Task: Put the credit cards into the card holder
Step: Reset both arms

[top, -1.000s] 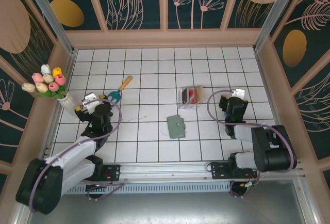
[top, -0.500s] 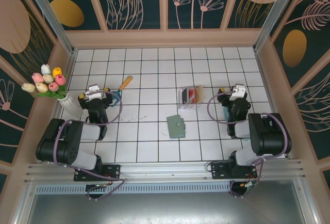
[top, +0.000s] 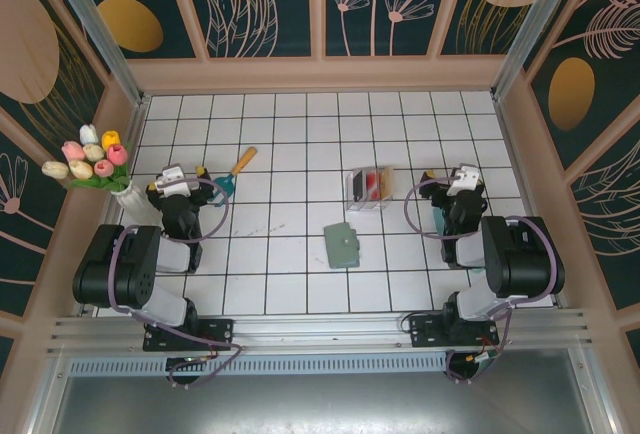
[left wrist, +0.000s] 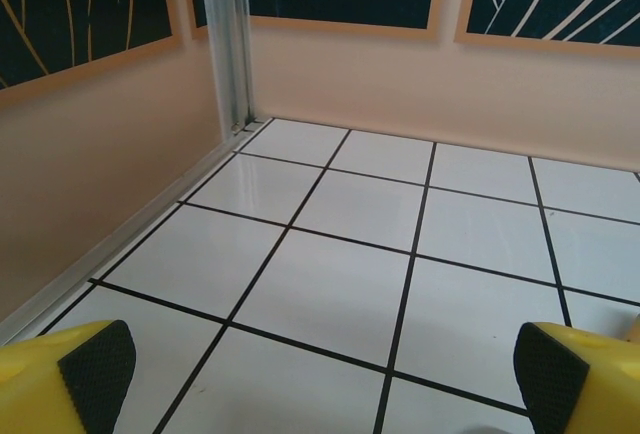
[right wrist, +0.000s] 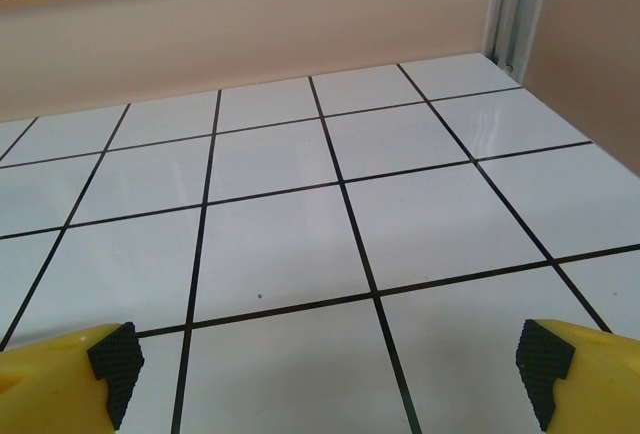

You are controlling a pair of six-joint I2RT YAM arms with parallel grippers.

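The sage-green card holder (top: 341, 245) lies flat and closed near the middle of the tiled table. Behind it to the right, the credit cards (top: 371, 186), a red one and a dark one, stand in a clear plastic tray (top: 352, 192). My left gripper (top: 172, 182) hovers at the left side, far from both, and its yellow fingers (left wrist: 70, 374) are wide open over bare tile. My right gripper (top: 462, 182) is right of the tray. In the right wrist view the right gripper (right wrist: 328, 366) is open with only tile between its fingers.
A teal trowel (top: 232, 175) with an orange handle lies just right of the left gripper. A vase of tulips (top: 95, 162) stands at the left wall. Peach walls enclose the table on three sides, with metal corner posts (left wrist: 228, 44).
Both arms have changed their pose. The left arm, stretched out low a second ago, now stands upright. Both grippers stay near the same spots, and the objects have not moved.
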